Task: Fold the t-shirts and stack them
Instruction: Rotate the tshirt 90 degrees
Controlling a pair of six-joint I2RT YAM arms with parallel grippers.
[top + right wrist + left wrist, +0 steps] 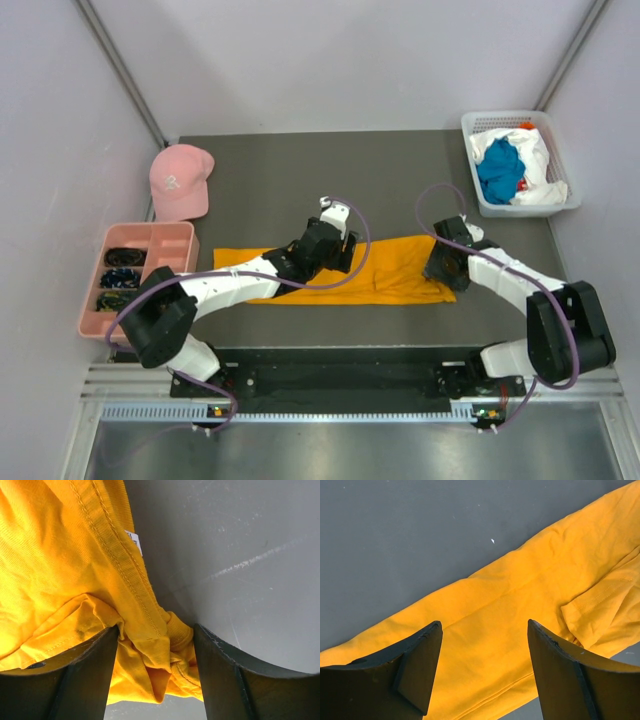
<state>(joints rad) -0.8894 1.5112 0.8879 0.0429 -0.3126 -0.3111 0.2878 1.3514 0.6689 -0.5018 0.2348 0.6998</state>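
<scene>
While the orange-yellow t-shirt (400, 272) lies folded into a long narrow strip across the middle of the dark bench (260, 180), the left fingers (420, 665) stand wide apart over its middle stretch, with nothing between them and only smooth cloth beneath. The right fingers (90, 675) are at the strip's right end. They are part open around a bunched wad of hem and seam that fills the gap. A small white label shows at the seam, next to bare bench. In the white basket (505, 116) at the far right corner, a teal-blue t-shirt (500, 172) lies crumpled on a white t-shirt (540, 150), well apart from the strip. A pink cap (180, 180) sits at the far left, and nearer along that edge is a pink tray (150, 226) with small dark items in its left compartments.
</scene>
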